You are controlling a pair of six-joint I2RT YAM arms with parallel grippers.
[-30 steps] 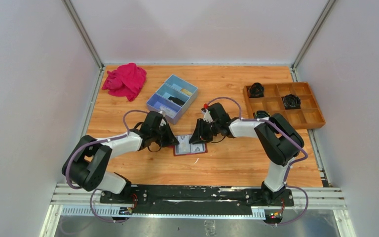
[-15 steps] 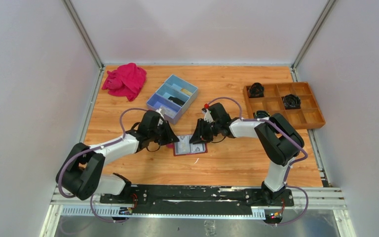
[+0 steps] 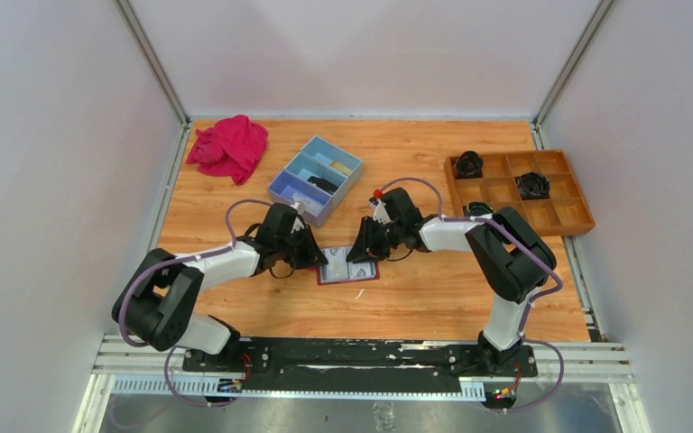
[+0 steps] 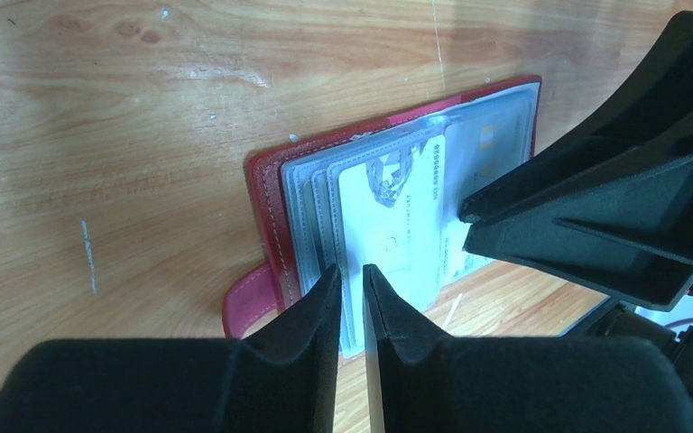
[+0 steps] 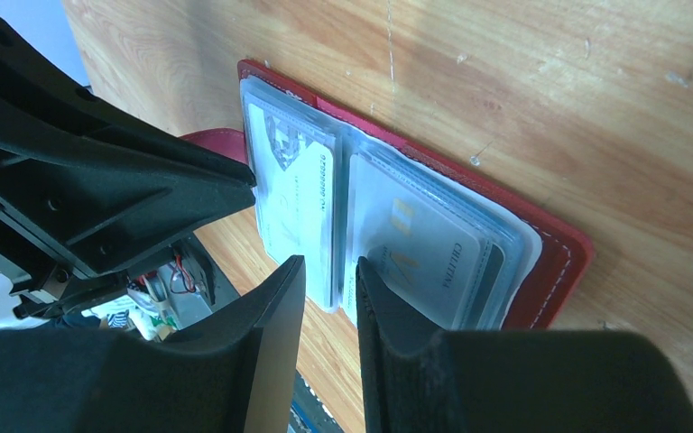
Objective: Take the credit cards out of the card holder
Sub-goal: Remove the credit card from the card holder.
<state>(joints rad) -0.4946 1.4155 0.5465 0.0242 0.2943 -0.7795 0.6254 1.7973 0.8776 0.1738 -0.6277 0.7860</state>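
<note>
Bright, even light throughout; soft shadows; near jaws slightly blurred in wrist views.
</note>
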